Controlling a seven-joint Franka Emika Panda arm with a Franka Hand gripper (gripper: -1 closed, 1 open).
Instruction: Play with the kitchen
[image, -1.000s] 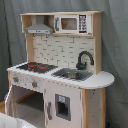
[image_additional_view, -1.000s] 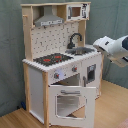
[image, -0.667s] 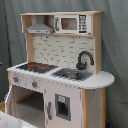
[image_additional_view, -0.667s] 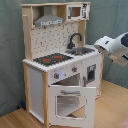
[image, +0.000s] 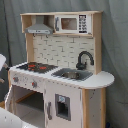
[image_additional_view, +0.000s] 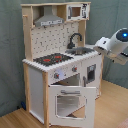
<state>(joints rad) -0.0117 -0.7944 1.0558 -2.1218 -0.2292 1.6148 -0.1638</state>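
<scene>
The white robot arm head with its dark, blue-lit face (image_additional_view: 114, 44) enters the second exterior view from 3 o'clock; its gripper end points toward 9 o'clock, and whether it is open or closed cannot be told from these views. The nose of the arm sits out in front of the kitchen, away from the rounded end of the light countertop (image_additional_view: 98, 49). Directly at 9 o'clock from the tool stands the tall white and light-wood toy kitchen (image_additional_view: 55, 70), resting on a wooden floor (image_additional_view: 112, 107) before a grey curtain (image_additional_view: 10, 50). Nearest the tool are the steel sink basin (image_additional_view: 80, 50) and the curved black faucet (image_additional_view: 75, 39); farther toward 9 o'clock lies the black hob with red rings (image_additional_view: 52, 58). At 7 o'clock, below the counter, the windowed white oven door (image_additional_view: 70, 102) hangs open, hinged at the bottom. In the first exterior view the faucet (image: 84, 60) sits at 3 o'clock of the hob (image: 36, 66). Judgement: the counter's long axis runs from 9 o'clock to 3 o'clock, so a straight advance toward 9 o'clock meets the sink and faucet first.
</scene>
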